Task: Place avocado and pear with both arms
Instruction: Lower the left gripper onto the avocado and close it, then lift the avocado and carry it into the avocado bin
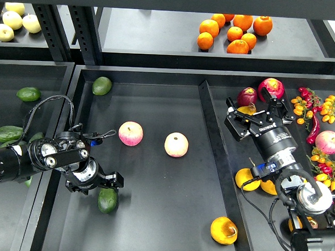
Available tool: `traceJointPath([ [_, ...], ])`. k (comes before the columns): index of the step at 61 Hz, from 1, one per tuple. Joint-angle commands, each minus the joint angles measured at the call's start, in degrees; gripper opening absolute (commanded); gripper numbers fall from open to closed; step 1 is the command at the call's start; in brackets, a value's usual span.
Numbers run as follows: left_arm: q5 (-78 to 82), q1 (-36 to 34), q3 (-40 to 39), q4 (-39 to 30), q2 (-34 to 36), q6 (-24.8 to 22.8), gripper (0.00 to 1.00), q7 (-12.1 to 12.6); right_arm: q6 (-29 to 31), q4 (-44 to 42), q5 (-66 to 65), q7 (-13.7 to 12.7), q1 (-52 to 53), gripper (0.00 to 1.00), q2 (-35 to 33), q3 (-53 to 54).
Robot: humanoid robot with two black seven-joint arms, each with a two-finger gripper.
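The dark green avocado [107, 200] lies at the front left of the middle black tray [151, 236]. My left gripper [101, 185] is right above it and touches or overlaps its top. The fingers are dark against the tray, but they are open. The yellow-orange pear [224, 230] with a brown blotch lies at the tray's front right, away from both grippers. My right gripper [257, 110] hovers over the right bin with its fingers spread wide. A small yellow fruit [247, 109] shows between them.
Two pink-and-yellow apples [131, 133] [176, 144] lie mid-tray, and a lighter avocado [102, 85] at its back left. More avocados [27, 93] fill the left bin. The right bin holds red apples [271, 86], yellow fruit [247, 179] and small tomatoes. Oranges [234, 33] sit on the shelf.
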Motion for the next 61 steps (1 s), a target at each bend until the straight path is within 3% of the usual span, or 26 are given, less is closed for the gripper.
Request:
traceJointPath([
  [1,-0.07,0.64,0.00,0.87,-0.60,0.01,0.99,0.00,0.01,0.08,-0.07,0.00,0.00,1.00,0.00,-0.01],
  [10,-0.07,1.08,-0.09,1.22,-1.48,0.01,0.96,0.00,0.01,0.08,0.01,0.00,-0.09,1.00,0.00,0.08],
  [18,-0.25,1.96,-1.23,2.80,-2.09,0.01,0.77,0.00,0.01,0.25,0.01,0.00,-0.09,1.00,0.00,0.43],
  [20,-0.60,2.13,-1.41,3.33,-2.36,0.01,0.70,0.00,0.01,0.25,0.01,0.00,-0.26,1.00,0.00,0.43],
  [25,-1.47,2.40,-3.43,4.82,-2.80,0.01,0.33,0.00,0.09,0.34,0.01,0.00,-0.70,1.00,0.00,0.43],
  [26,-2.26,2.66,-4.30,5.34,-2.97,0.01,0.21,0.00,0.09,0.34,-0.07,0.00,-0.79,1.00,0.00,0.43],
  [29,-7.33,3.89,-6.85,8.40,-3.58,0.01,0.07,0.00,0.09,0.34,0.01,0.00,-1.14,1.00,0.00,0.43],
  [49,-9.39,2.84,-7.30,7.72,-1.66,0.01,0.05,0.00,0.18,0.34,-0.07,0.00,-1.32,1.00,0.00,0.43],
  [61,-13.24,-1.81,-8.70,5.79,1.94,0.01,0.05,0.00,0.18,0.34,-0.07,0.00,-1.32,1.00,0.00,0.43],
])
